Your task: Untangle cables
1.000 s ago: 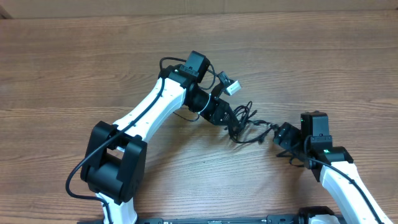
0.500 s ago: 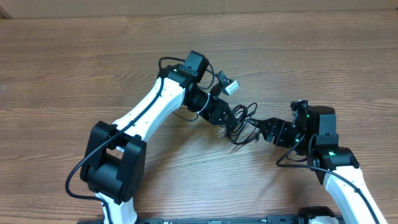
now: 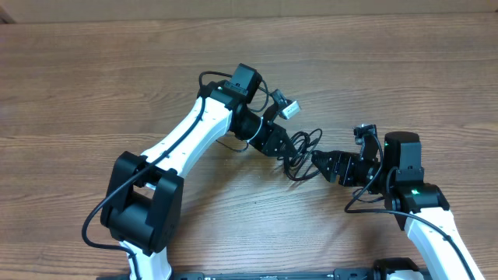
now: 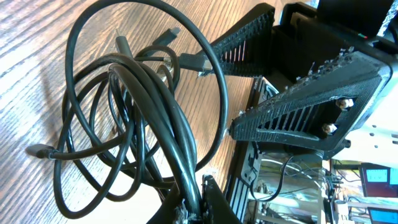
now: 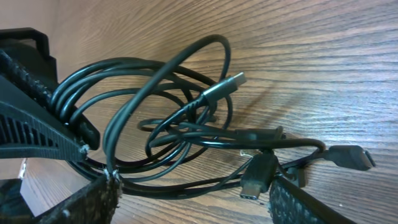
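The cables [image 3: 305, 149] form a tangle of thin black loops held up above the wooden table, between my two arms. My left gripper [image 3: 288, 152] is shut on a bundle of strands at the tangle's left side; in the left wrist view its jaws [image 4: 200, 200] pinch thick black strands, and the loops [image 4: 124, 118] fan out over the wood. My right gripper [image 3: 317, 162] is open at the tangle's right edge. In the right wrist view its fingertips [image 5: 93, 199] stand wide apart, with strands and a USB-C plug [image 5: 257, 177] lying between them. A silver-tipped plug [image 5: 231, 81] sticks up from the loops.
A small white block [image 3: 290, 109] hangs by the left wrist. The left arm [image 3: 194, 132] crosses the table's middle; its base [image 3: 144, 206] stands at the front. The right arm [image 3: 424, 214] comes from the front right. The table's far edge [image 3: 249, 19] runs along the top.
My right gripper has swung round and moved left up to the tangle, so its fingers now straddle the outer strands. The left gripper and the cables have stayed in place.
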Controlling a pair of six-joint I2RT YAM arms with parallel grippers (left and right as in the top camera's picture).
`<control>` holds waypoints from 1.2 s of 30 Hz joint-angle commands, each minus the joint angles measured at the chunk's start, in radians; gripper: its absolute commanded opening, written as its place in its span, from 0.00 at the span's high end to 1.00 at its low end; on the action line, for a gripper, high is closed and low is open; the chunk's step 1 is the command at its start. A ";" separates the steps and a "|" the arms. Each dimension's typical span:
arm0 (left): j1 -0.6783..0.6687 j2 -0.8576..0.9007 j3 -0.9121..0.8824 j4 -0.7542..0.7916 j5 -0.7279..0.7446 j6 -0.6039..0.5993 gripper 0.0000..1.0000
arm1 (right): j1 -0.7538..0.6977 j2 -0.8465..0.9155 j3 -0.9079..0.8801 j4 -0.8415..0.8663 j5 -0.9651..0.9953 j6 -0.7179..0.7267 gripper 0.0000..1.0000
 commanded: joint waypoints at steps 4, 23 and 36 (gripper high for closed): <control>-0.031 -0.024 0.023 0.015 -0.073 0.019 0.96 | -0.003 -0.012 0.031 -0.017 0.145 0.000 0.31; -0.043 0.027 0.021 0.016 -0.433 -0.056 0.89 | -0.004 -0.012 0.031 -0.168 0.541 0.161 0.22; -0.043 0.027 0.021 0.016 -0.377 -0.049 0.87 | -0.003 -0.012 0.031 -0.172 0.537 0.161 0.17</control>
